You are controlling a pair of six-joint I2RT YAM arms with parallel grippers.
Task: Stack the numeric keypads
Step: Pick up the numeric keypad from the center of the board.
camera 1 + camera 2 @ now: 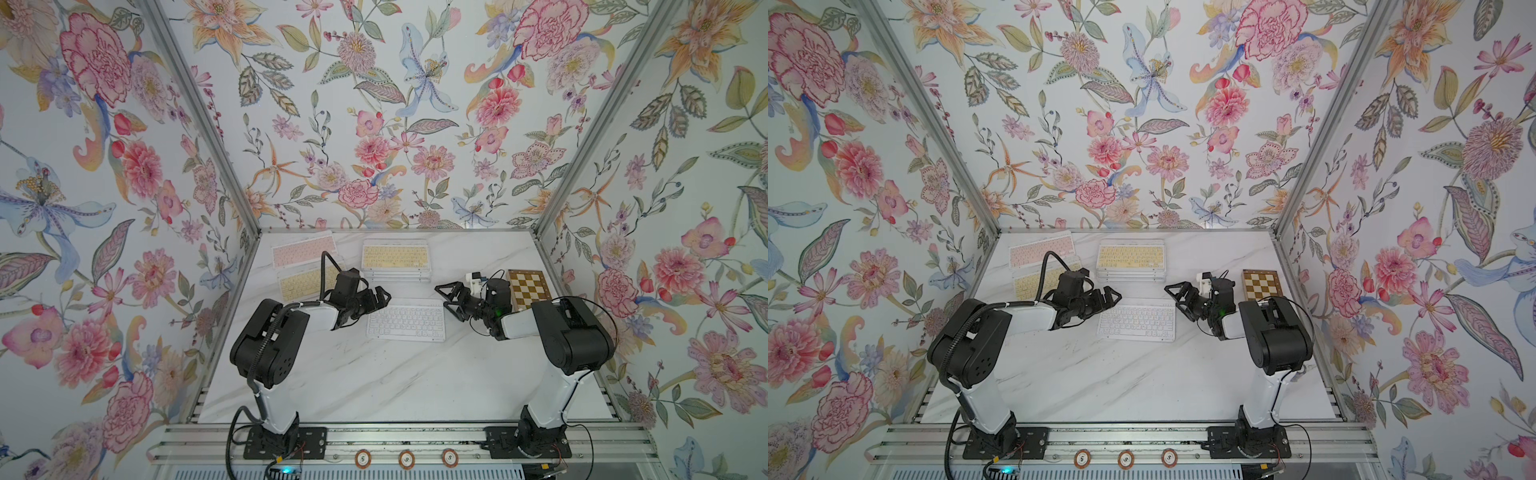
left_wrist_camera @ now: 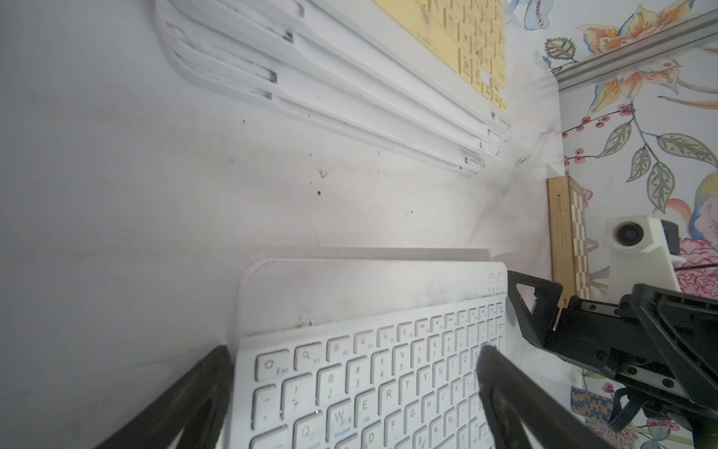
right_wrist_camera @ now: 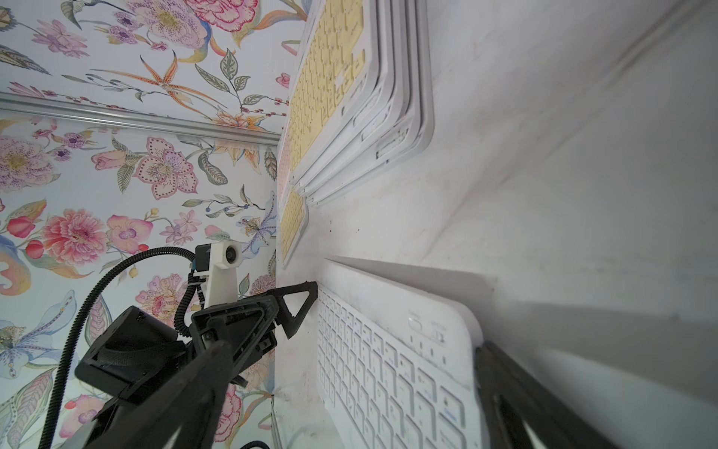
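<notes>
A white-keyed keypad (image 1: 405,319) lies mid-table in both top views. My left gripper (image 1: 380,296) hovers open at its left end. My right gripper (image 1: 446,295) hovers open at its right end. In the left wrist view the white keypad (image 2: 369,295) reaches between my open left gripper (image 2: 355,352). The right wrist view shows the same keypad (image 3: 388,350) inside my open right gripper (image 3: 349,348). Behind it is a stack of several keypads (image 1: 395,257), the top one with yellow keys. A pink keypad (image 1: 303,248) and a yellow keypad (image 1: 301,282) lie at the back left.
A brown-and-cream chessboard (image 1: 528,289) lies at the right, just behind my right arm. Flowered walls close in the marble table (image 1: 374,386) on three sides. A metal rail with both arm bases runs along the front edge.
</notes>
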